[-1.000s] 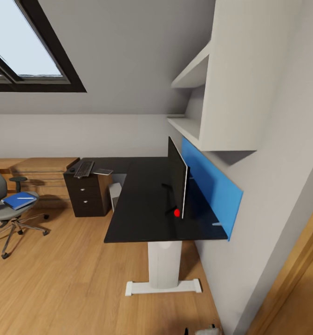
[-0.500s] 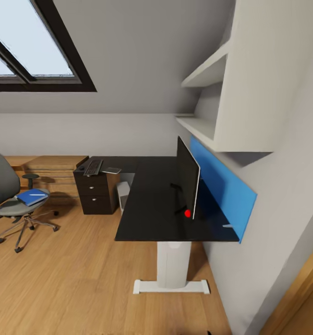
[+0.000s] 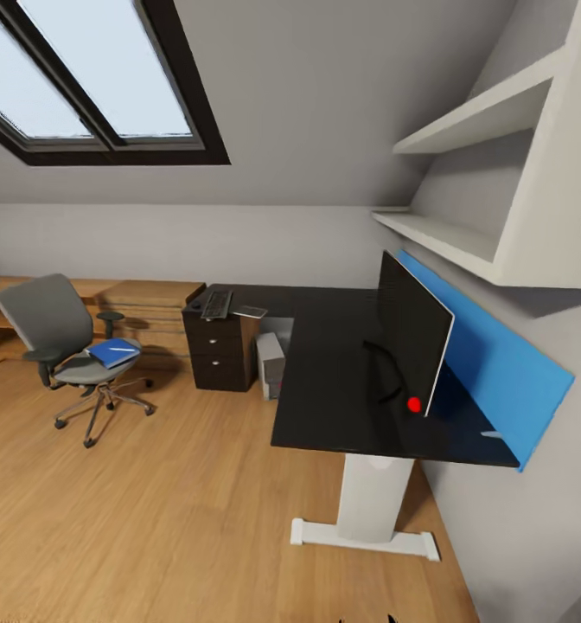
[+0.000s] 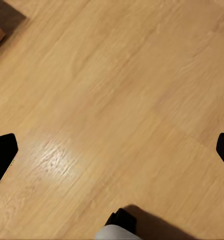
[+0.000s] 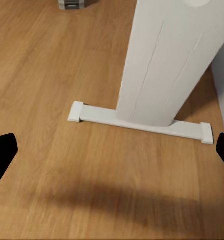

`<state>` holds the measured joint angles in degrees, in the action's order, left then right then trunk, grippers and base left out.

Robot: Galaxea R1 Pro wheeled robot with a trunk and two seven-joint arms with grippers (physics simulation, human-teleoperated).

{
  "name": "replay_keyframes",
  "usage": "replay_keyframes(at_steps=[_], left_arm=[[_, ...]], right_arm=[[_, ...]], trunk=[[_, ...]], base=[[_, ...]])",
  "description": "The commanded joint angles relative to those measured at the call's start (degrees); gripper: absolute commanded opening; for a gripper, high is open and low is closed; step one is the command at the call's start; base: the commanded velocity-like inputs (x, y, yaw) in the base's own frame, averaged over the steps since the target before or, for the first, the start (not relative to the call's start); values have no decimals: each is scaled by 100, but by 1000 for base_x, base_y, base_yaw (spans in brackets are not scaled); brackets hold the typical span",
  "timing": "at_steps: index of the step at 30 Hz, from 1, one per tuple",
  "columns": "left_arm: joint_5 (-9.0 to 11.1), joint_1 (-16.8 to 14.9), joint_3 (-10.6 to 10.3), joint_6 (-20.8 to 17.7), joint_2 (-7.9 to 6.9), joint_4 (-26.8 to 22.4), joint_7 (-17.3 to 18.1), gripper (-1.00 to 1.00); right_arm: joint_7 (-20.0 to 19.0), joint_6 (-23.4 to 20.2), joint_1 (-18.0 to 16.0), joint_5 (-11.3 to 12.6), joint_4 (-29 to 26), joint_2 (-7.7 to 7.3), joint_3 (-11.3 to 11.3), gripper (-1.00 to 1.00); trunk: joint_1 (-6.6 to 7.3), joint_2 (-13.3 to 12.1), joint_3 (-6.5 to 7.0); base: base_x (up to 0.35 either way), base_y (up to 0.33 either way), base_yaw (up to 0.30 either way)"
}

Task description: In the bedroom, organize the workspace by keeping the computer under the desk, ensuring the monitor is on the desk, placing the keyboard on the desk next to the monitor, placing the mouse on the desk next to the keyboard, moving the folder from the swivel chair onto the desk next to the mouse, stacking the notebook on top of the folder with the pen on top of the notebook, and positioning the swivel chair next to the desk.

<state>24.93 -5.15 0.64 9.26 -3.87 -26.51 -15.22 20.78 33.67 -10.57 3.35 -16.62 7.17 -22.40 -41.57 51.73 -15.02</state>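
Blue folder [image 3: 115, 352] hides part of the swivel chair [image 3: 66, 346] seat.

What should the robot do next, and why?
Probably roll toward the swivel chair. The blue folder lies on its seat, away from the desk, and both tools hang open over bare floor, holding nothing.

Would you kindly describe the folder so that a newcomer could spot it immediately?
Start at the skylight and look down to the grey swivel chair on the oak floor, apart from the desk. The folder lies flat on its seat, bright blue, unlike the long blue wall panel behind the monitor.
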Motion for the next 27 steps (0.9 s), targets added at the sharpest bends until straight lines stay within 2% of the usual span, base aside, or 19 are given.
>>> replay_keyframes(at_steps=[1, 11, 27], left_arm=[[55, -4, -20, 23, 2, 3, -7, 100], [55, -4, -29, 16, 78, 12, -7, 100], [61, -4, -29, 14, 96, 14, -7, 100]], right_arm=[[40, 17, -6, 35, 6, -1, -41, 100], [27, 41, -6, 32, 32, 21, -26, 100], [17, 35, -7, 18, 62, 22, -28, 100]], trunk=[[-3, 6, -14], [-3, 6, -35], [-3, 6, -118]], base=[[156, 314, 165], [178, 311, 61], [222, 280, 177]])
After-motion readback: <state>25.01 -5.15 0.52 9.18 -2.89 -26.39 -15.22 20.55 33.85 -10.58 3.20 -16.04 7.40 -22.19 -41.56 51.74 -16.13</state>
